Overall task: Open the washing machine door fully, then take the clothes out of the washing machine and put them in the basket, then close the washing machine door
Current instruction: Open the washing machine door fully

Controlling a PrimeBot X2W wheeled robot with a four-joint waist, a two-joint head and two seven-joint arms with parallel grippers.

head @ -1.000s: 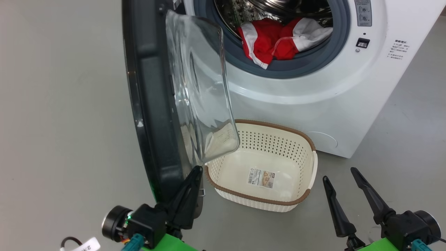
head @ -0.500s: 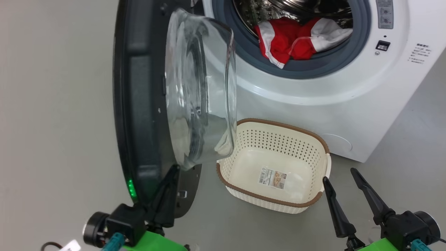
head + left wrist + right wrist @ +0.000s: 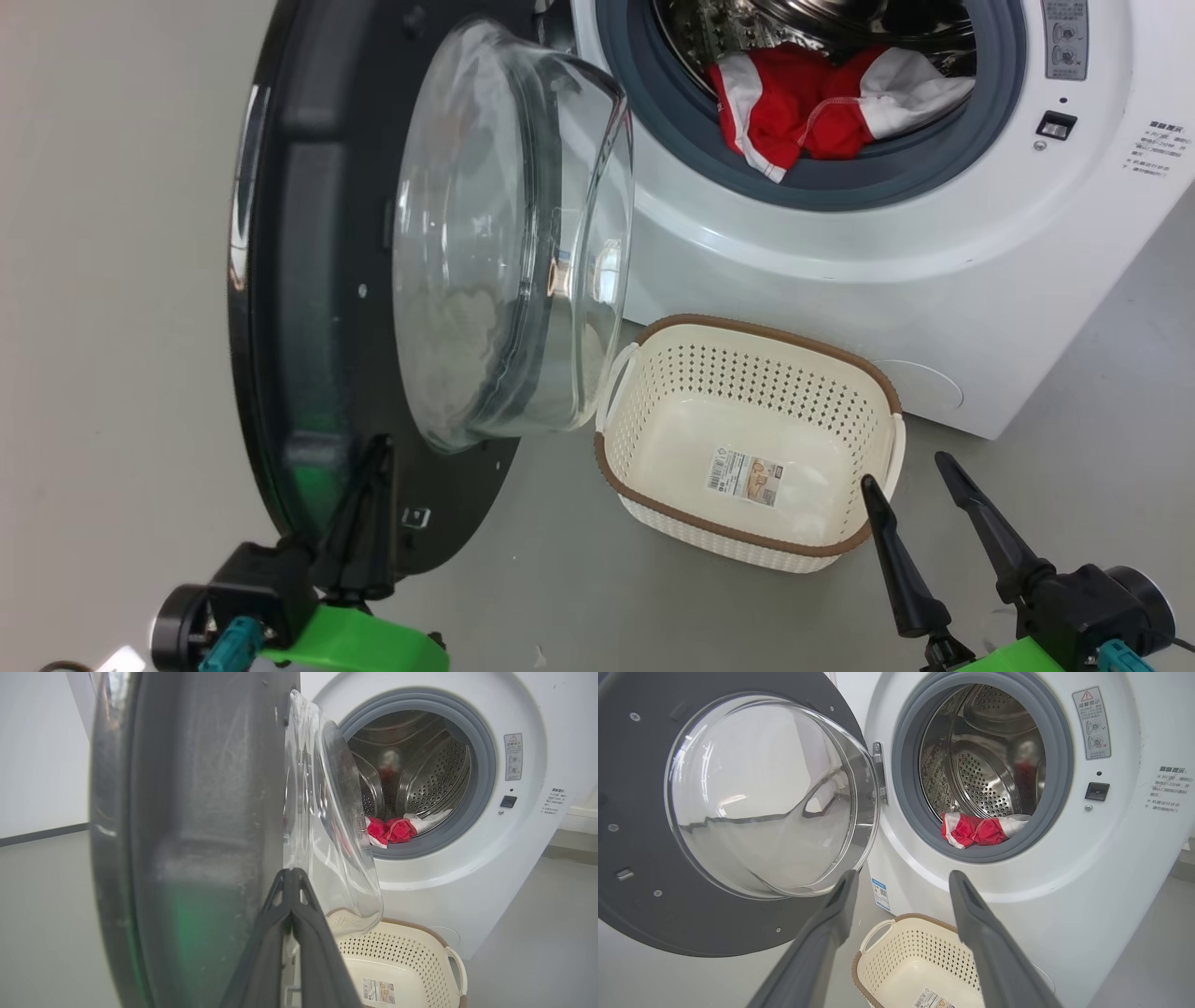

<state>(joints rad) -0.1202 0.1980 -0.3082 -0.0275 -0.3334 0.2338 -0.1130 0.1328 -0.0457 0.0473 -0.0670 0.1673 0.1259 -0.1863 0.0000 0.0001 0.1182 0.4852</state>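
A: What sits nearest?
B: Both hands. The left hand [image 3: 380,446], low on the left, has its two fingers pressed flat together with nothing between them. The tips lie up against the inner face of the washing machine door [image 3: 308,280] — whether they touch it, I can't tell.
A: And the right?
B: The right hand [image 3: 906,469] has its fingers spread wide, holding nothing, at the near right of the basket [image 3: 747,539].
A: Where's the basket?
B: On the floor [image 3: 112,280] in front of the washing machine [image 3: 794,252], below its opening, with a paper sticker [image 3: 744,474] on its bottom.
A: The door?
B: Swung out to the left, its glass bowl [image 3: 504,261] bulging rightward, above and left of the basket.
A: And farthest?
B: The clothes [image 3: 794,103] — red and white, lying at the front of the steel drum [image 3: 994,784], on the grey gasket [image 3: 840,182].
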